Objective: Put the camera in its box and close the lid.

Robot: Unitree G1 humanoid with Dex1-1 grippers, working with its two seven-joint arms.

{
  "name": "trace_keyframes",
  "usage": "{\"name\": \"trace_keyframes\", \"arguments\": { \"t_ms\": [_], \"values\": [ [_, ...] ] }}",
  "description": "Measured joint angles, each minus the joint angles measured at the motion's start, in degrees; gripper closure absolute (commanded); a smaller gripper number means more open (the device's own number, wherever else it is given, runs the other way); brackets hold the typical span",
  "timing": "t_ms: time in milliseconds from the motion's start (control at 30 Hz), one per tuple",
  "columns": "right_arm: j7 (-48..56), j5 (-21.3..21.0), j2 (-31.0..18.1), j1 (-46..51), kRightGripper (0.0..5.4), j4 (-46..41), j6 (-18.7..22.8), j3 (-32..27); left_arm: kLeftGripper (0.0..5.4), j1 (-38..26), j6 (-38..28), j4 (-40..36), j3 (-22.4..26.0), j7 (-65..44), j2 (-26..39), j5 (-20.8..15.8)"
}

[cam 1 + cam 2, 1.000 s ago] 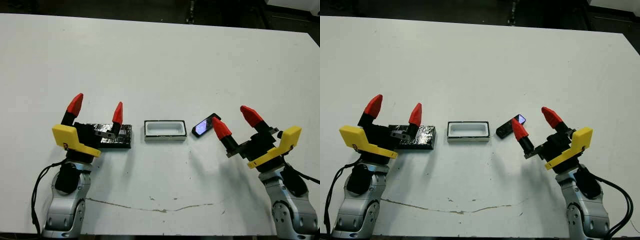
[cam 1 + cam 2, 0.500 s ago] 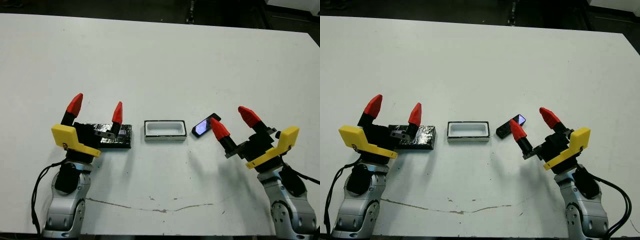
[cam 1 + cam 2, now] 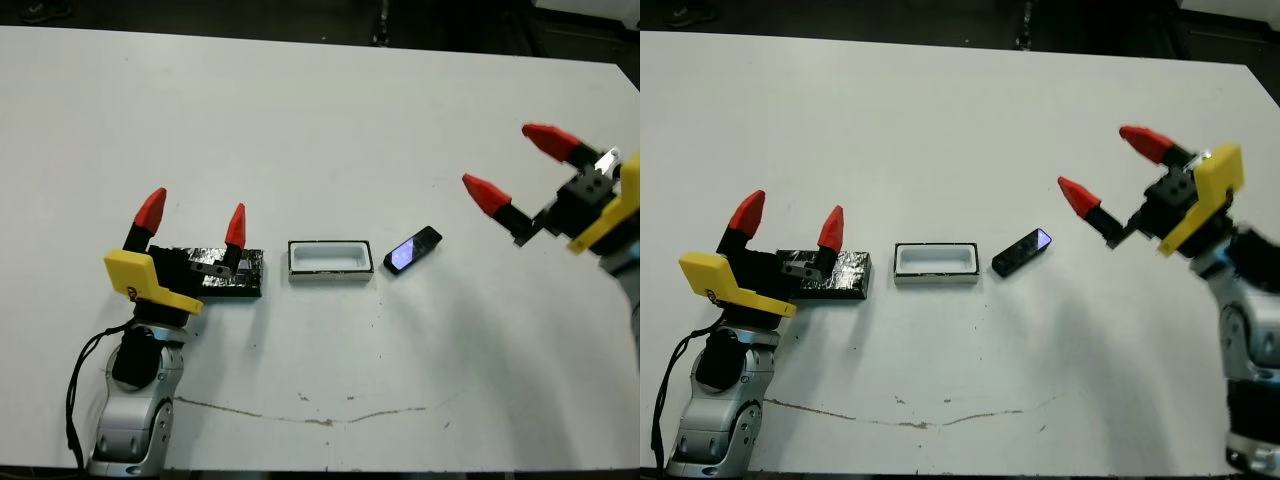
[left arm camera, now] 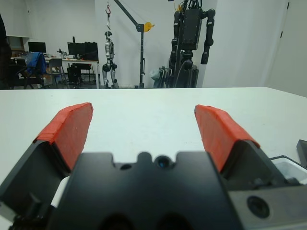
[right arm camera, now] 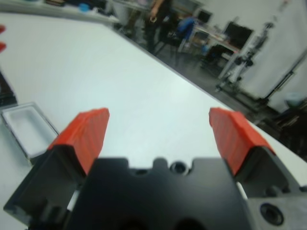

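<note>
Robotics lab: humanoid robot [image 4: 192,36] hung on rack, hoist crane [image 4: 132,19], desks w/ monitors [image 4: 79,49], white test table [image 3: 300,120].

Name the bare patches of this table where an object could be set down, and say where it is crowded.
Free: the far table beyond everything, and the near strip. Crowded: the middle row of lid, box and camera.

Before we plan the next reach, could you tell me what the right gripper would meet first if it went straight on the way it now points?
Probably nothing: the right gripper, open, points up-table and leftward over bare table, well beyond the camera and box. Depth is unclear.
</note>
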Motion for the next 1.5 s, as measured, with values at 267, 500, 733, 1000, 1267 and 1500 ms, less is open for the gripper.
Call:
{"name": "trace_keyframes", "arguments": {
  "t_ms": [267, 500, 733, 1000, 1267, 1500],
  "values": [
    [13.0, -7.0, -2.7, -16.4, 0.02, 12.8, -0.7, 9.5, 0.01, 0.2, -0.4, 0.1, -0.2, 0.1, -0.8, 0.4],
    [18.3, -16.3, -2.7, -21.5, 0.02, 15.9, -5.4, 18.0, 0.01, 0.3, -0.4, 0.1, 0.0, 0.0, -0.8, 0.3],
    [26.8, -21.2, -0.6, -28.3, 0.02, 26.1, -10.7, 24.3, 0.01, 0.3, -0.3, 0.1, -0.1, 0.2, -0.9, 0.6],
    [31.1, -29.2, 1.1, -31.4, 0.02, 28.0, -11.9, 30.9, 0.01, 0.3, -0.3, 0.1, -0.1, 0.7, -0.9, 0.9],
    [32.1, -31.6, 3.7, -31.8, 0.02, 31.4, -17.4, 33.2, 0.01, 0.2, -0.3, 0.1, -0.2, 0.8, -0.9, 1.0],
    [32.4, -36.4, 5.2, -32.6, 0.02, 33.0, -17.5, 36.1, 0.01, 0.2, -0.3, 0.1, -0.2, 0.8, -0.9, 1.0]
  ]
}}
